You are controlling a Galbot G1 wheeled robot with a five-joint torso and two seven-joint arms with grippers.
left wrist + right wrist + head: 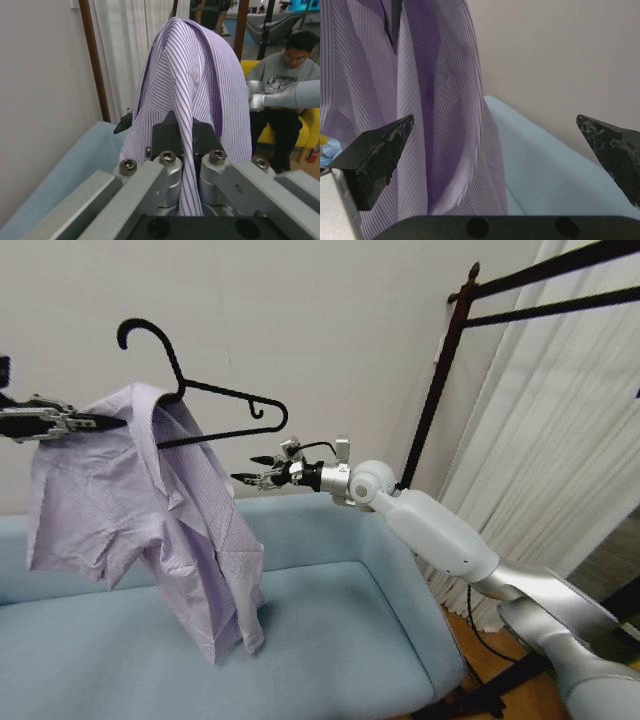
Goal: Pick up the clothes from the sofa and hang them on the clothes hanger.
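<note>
At the far left of the head view the left gripper [98, 422] reaches in level, high above the seat, its fingers [166, 136] closed on a fold of the purple striped shirt [150, 510] near the shoulder (the left wrist view shows the cloth pinched between them and rising in a peak beyond). The shirt hangs in the air from that grip, its tail dangling just above the seat cushion. One arm of the black hanger [215, 395] is tucked into the shirt's collar, while the other arm and the hook stick out bare, up and to the right; I cannot tell what carries the hanger. To the right of the shirt, near its front edge and apart from it, the right gripper [248, 479] points toward the cloth on a nearly straight, raised arm, its dark fingertips [379, 157] spread wide with nothing between them. Below lies the pale blue sofa [340, 630]. At the right stands the black clothes rack [440, 380], well apart from the shirt, with a white curtain [560, 440] behind it.
</note>
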